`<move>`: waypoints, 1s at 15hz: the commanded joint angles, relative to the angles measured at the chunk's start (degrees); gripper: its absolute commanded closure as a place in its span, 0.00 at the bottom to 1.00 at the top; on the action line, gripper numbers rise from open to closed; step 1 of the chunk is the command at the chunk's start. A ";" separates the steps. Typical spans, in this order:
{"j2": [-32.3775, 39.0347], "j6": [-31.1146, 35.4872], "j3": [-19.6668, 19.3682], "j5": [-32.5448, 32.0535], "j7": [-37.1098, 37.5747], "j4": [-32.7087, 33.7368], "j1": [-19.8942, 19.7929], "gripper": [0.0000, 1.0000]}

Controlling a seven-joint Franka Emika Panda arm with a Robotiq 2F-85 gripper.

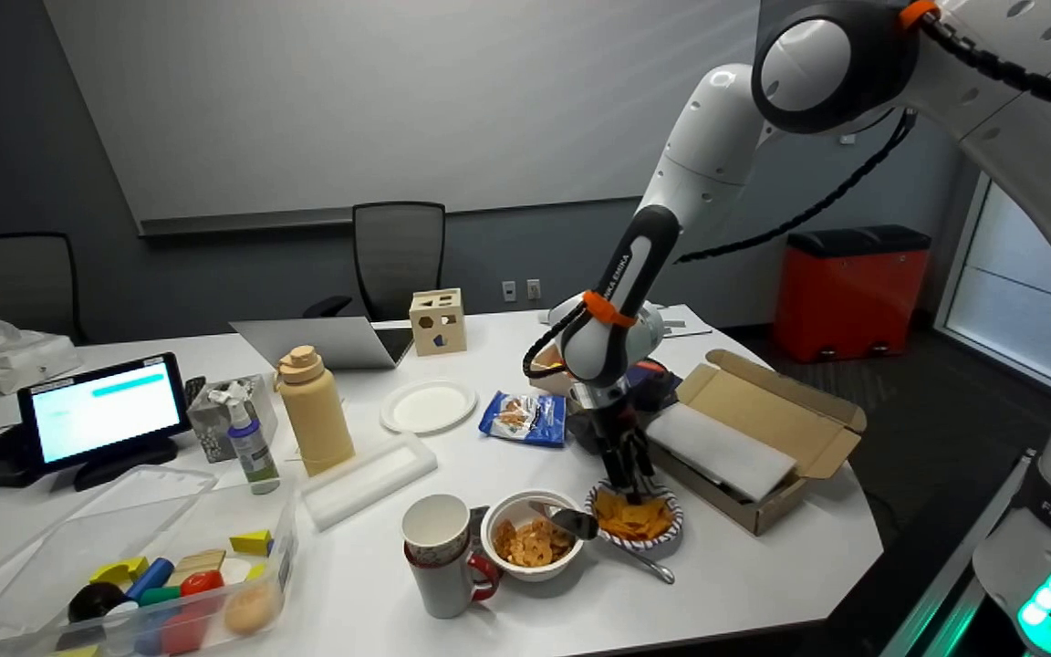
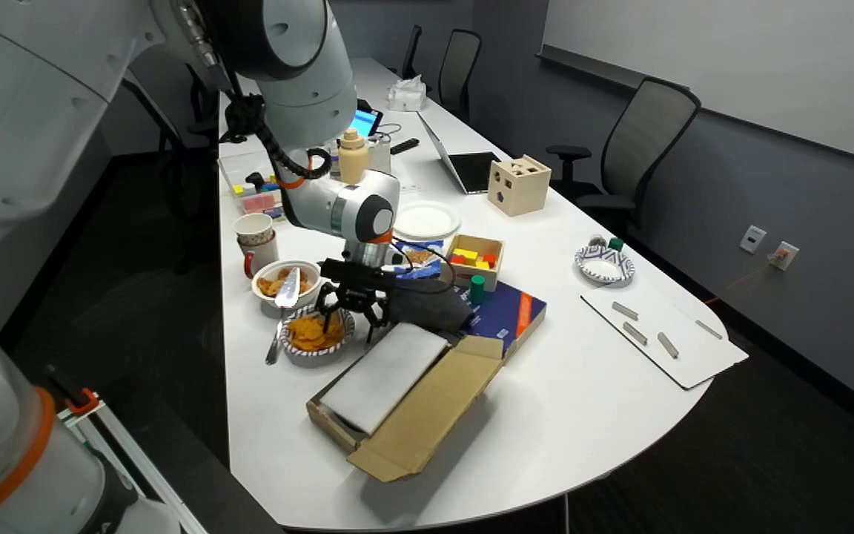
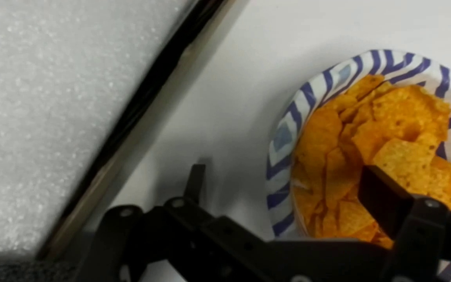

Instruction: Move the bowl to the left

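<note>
The chip bowl (image 3: 279, 168) has one edge between the parted fingers (image 3: 384, 201).

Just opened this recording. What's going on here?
A robot arm is positioned over a striped bowl of orange chips. Its fingers are open and straddle the rim, one over the chips, the other outside. Nothing is gripped yet. The bowl rests on the table, with a white bowl of brownish food on one side and an open cardboard box on the other. Probably the rim gets pinched next, to shift the bowl left.
</note>
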 commanded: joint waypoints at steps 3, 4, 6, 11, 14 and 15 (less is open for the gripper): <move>2.70 -2.84 0.46 0.68 0.64 3.55 -0.25 0.25; 2.68 -3.22 0.61 0.90 0.59 3.84 -0.42 0.26; 2.31 -3.82 0.74 1.24 0.54 4.04 -0.70 0.42; 2.08 -3.86 0.71 1.42 0.62 4.30 -0.81 0.80; 1.84 -4.08 0.80 2.09 0.81 4.30 -0.92 0.99; 1.30 -4.18 0.88 2.37 0.84 4.35 -0.94 0.97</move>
